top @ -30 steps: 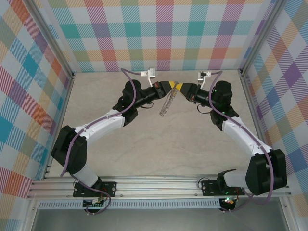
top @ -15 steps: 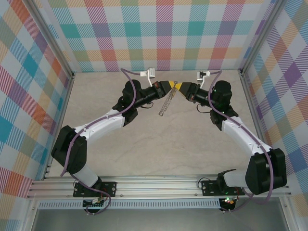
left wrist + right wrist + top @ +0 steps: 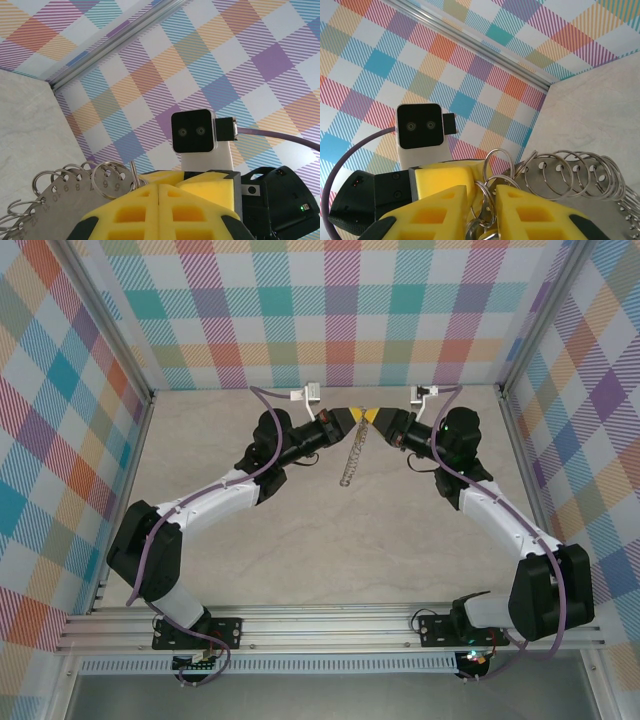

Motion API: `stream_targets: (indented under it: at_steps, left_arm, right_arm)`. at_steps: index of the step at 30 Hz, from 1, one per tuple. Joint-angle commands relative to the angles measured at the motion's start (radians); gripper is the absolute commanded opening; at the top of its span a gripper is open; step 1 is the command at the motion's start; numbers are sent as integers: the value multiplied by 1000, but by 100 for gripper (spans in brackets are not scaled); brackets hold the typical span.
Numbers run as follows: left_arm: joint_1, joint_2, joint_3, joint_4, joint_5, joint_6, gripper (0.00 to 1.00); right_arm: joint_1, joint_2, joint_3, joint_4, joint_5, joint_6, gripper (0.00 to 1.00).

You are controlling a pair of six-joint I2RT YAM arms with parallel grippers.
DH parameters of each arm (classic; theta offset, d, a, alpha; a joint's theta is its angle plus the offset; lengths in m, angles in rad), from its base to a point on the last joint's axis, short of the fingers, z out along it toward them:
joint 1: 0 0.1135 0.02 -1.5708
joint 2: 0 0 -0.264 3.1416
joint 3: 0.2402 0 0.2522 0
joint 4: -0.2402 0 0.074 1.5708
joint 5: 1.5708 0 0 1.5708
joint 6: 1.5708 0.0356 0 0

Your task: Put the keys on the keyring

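1. As I judge it, the task is in the middle and not finished. The keyring (image 3: 350, 458), a flat silver-grey metal strip with numbered holes and a row of wire rings along one edge, is lifted into the air. I see no key hanging on any of its rings.
2. Nearest to the arms is the pale, marble-patterned bench (image 3: 300, 540). Above its far part the lower end of the keyring hangs free, slanting down toward the near left.
3. Farther up, the top end of the keyring goes in behind the yellow foam fingers of the left pincer (image 3: 350, 419). These fingers are pressed flat together. I judge that they grip the strip by its end, because nothing else carries it.
4. Just to the right, tip to tip with it, is the right pincer (image 3: 372, 418). Its yellow fingers stand a narrow gap apart, and a few small wire rings (image 3: 482, 220) sit in this gap, touching the end rings of the keyring. Whether the fingers pinch them I cannot tell. The small key with the yellow-orange head I cannot make out among them.
5. What is left, in my judgement, is to pass the key onto one wire ring and let go.
6. Farthest is the coloured checked wall (image 3: 340, 320), well behind both pincers.
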Motion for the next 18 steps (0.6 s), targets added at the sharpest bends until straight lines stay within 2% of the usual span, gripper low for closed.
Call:
stream_targets:
  at_steps: [1, 6, 10, 15, 18]
  left_arm:
    - [-7, -5, -7, 90, 11, -22, 0]
    - [-7, 10, -4, 94, 13, -25, 0]
    - [-7, 20, -3, 104, 14, -31, 0]
    - [-7, 28, 1, 105, 16, -33, 0]
    - [-8, 32, 5, 111, 20, -37, 0]
  right_arm:
    - [9, 18, 12, 61, -13, 8, 19]
    - [10, 31, 7, 84, -67, 18, 12]
    - [10, 31, 6, 120, -88, 14, 0]
    - [11, 25, -2, 132, -98, 15, 0]
    - [11, 27, -3, 130, -97, 17, 17]
